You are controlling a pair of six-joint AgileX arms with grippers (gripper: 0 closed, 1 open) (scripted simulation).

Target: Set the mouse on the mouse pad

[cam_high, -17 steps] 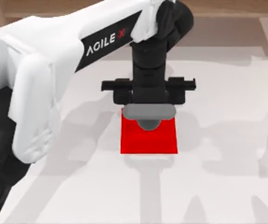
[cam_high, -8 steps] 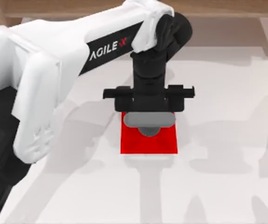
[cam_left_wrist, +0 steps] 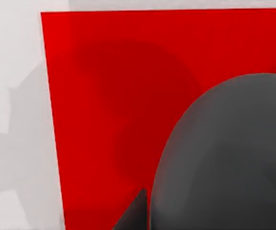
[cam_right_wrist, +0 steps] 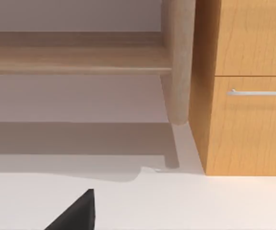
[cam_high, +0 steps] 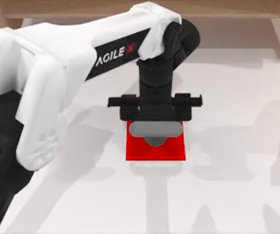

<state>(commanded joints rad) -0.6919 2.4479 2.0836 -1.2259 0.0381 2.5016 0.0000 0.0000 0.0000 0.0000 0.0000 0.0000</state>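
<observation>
- Closest to the left wrist camera, the mouse (cam_left_wrist: 229, 158) bulks dark grey over the mouse pad (cam_left_wrist: 109, 96), its shadow falling on the red — I judge it low over the pad or just touching, but I cannot tell which.
- From above, my left gripper (cam_high: 155, 127) stands over the pad's far half, near the middle of the table (cam_high: 227, 195), with the mouse under it: the lighter oblong across is the gripper's camera, the mouse is the darker rounded part toward the pad's centre.
- Finger state: the mouse sits right under the gripper body and seems held, yet I cannot tell from these views whether the fingers grip it or have let go.
- Progress: carrying looks done, since the mouse is over the pad. Left, by my judgement — confirm contact, release, and lift the arm away.
- Farther off, the right wrist camera looks at a wooden cabinet (cam_right_wrist: 246, 86) and table leg (cam_right_wrist: 178, 62) past the table edge, so that arm looks parked.
</observation>
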